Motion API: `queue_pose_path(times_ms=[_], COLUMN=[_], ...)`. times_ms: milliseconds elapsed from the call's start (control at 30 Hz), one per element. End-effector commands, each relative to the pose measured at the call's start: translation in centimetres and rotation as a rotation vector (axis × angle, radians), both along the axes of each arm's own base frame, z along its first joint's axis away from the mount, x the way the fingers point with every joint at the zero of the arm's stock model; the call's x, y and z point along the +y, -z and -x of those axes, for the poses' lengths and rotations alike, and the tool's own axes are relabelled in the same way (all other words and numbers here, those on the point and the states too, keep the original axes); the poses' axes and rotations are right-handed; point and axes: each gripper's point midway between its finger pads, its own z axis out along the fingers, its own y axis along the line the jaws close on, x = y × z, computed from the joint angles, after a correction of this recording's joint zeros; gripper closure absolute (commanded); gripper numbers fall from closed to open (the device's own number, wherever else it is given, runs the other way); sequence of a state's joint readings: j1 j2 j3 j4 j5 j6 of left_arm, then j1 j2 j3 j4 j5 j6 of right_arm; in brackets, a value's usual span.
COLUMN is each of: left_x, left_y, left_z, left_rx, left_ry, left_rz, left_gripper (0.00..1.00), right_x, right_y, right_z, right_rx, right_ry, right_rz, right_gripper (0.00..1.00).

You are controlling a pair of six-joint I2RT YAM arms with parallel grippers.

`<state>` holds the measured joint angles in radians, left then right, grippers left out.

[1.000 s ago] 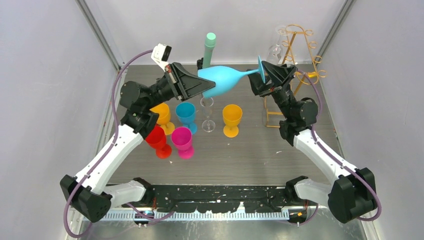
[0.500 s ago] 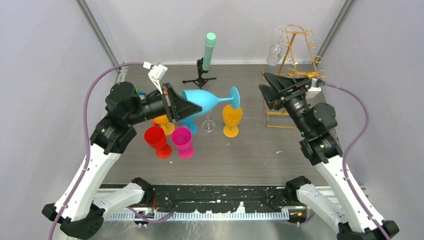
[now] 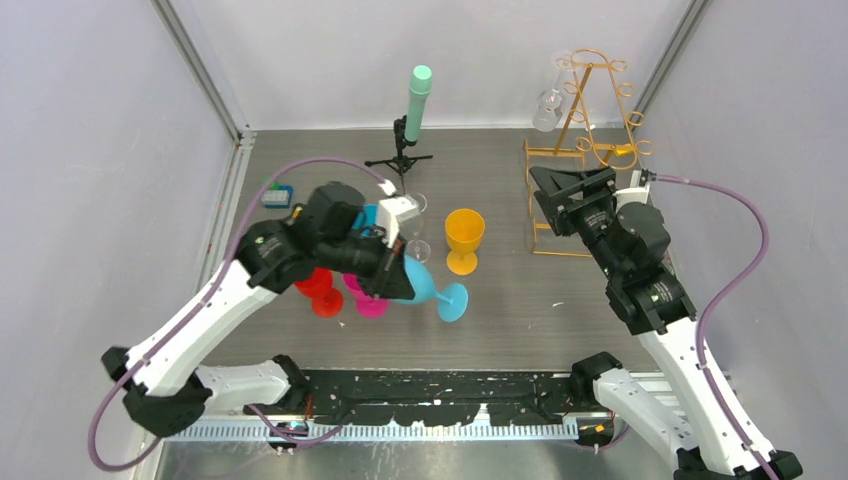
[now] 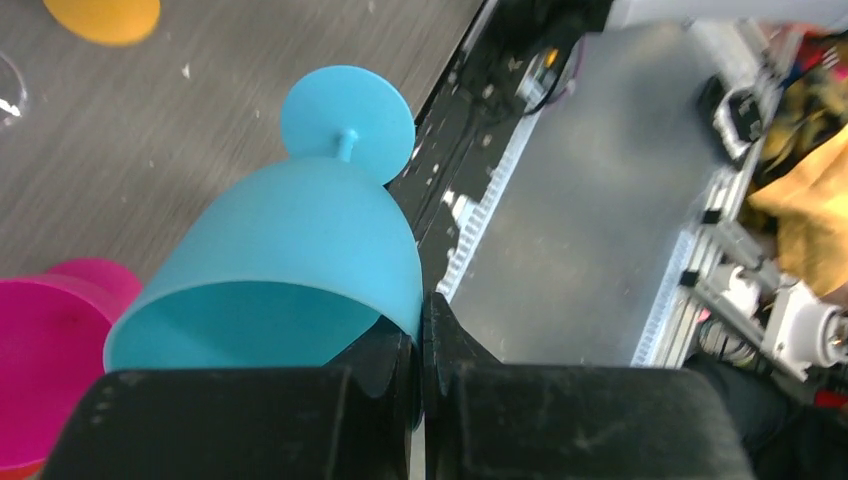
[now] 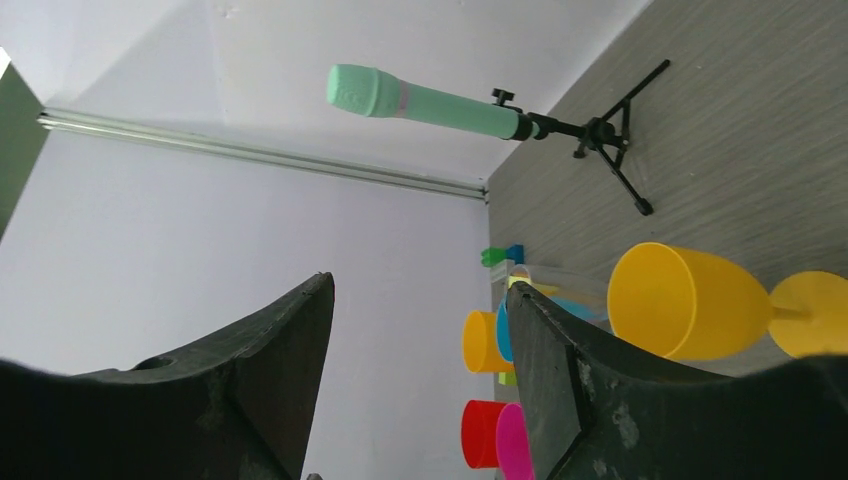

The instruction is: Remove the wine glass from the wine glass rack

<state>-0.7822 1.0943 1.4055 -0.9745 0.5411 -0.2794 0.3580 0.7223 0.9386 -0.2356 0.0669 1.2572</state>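
A light blue wine glass (image 3: 425, 283) hangs tilted low over the table in front of the coloured goblets, its foot (image 4: 347, 108) toward the near edge. My left gripper (image 3: 395, 275) is shut on its rim (image 4: 405, 310), one finger inside the bowl and one outside. The gold wire wine glass rack (image 3: 592, 105) stands at the back right, and a clear glass (image 3: 548, 103) hangs upside down from its left hooks. My right gripper (image 3: 545, 180) is open and holds nothing, hovering just in front of the rack's base. In the right wrist view it (image 5: 420, 380) faces left.
Red (image 3: 316, 284), pink (image 3: 366, 298), orange (image 5: 480, 342) and yellow (image 3: 464, 238) goblets and a clear glass (image 3: 417, 250) crowd mid-table. A black tripod with a mint-green cylinder (image 3: 416, 100) stands at the back. Small blocks (image 3: 278, 195) lie at the left.
The right gripper let go of the blue glass's foot and drew back toward the rack. The left arm carried the glass down and forward, from level in the air to low over the table.
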Motion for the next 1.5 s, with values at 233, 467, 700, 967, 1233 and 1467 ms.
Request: queue_pose_path(times_ms=[233, 467, 700, 967, 1233, 1467], left_x=[-1.2, -3.2, -2.9, -3.1, -3.5, -3.2], left_y=[7.4, 11.1, 13.7, 15.2, 16.0, 14.5], left_z=[-3.8, -4.6, -6.0, -6.6, -6.5, -7.1], left_rx=[-0.058, -0.026, -0.045, -0.054, -0.038, -0.082], left_ry=[-0.121, -0.130, -0.168, -0.176, -0.163, -0.190], left_rz=[-0.515, -0.637, -0.753, -0.783, -0.788, -0.772], left_gripper=[1.00, 1.00, 1.00, 0.93, 0.86, 0.66], right_x=[-1.4, -2.0, -2.3, -2.5, -2.5, -2.3], right_y=[-0.8, -0.8, -0.7, -0.5, -0.4, -1.0], right_z=[0.4, 1.0, 1.3, 1.4, 1.5, 1.6], right_rx=[-0.015, -0.019, -0.017, -0.016, 0.011, 0.003], right_ry=[0.060, 0.080, 0.086, 0.095, 0.090, 0.078], right_rz=[0.069, 0.078, 0.086, 0.087, 0.112, 0.112], right_gripper=[0.32, 0.32, 0.32, 0.32, 0.34, 0.37])
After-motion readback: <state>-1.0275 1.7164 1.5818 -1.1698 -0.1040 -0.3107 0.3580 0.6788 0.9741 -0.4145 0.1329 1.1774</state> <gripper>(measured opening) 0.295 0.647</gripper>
